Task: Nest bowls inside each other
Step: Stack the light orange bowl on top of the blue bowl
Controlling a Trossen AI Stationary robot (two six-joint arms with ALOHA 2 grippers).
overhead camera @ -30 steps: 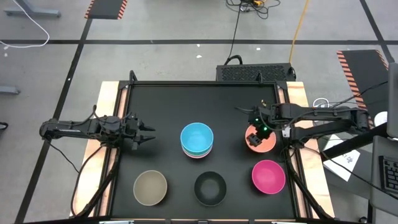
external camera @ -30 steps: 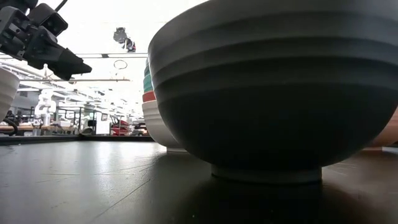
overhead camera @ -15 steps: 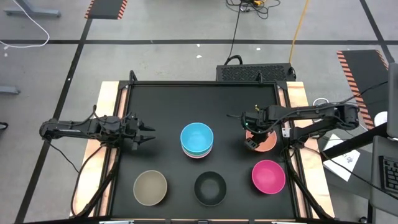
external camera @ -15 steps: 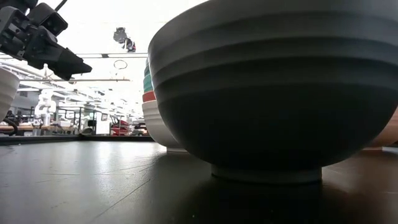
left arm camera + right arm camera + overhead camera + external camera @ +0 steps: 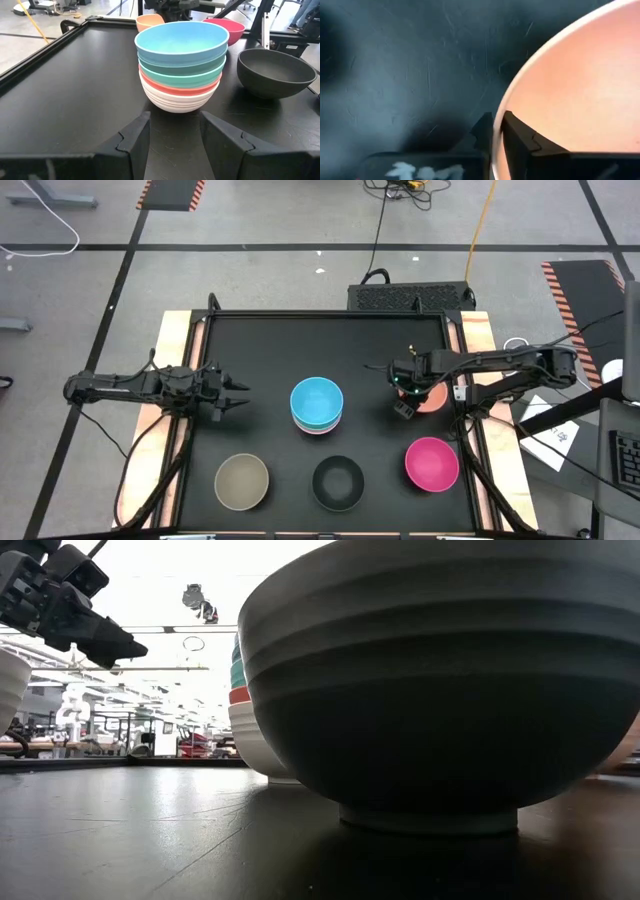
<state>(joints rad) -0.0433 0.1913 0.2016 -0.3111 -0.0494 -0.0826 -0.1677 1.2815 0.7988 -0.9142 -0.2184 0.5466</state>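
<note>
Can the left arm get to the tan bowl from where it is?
Probably yes. The left gripper hangs open beside the stack, and only bare table lies between it and the tan bowl.

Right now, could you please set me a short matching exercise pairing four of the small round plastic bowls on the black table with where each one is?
Things:
1. small round blue plastic bowl
2. small round orange plastic bowl
3. small round black plastic bowl
4. small round tan plastic bowl

Places:
A. front row, middle
B. rim pinched by the right gripper
C. top of the centre stack
D. front row, on the left arm's side

Pairs: 1-C, 2-B, 3-A, 4-D
</note>
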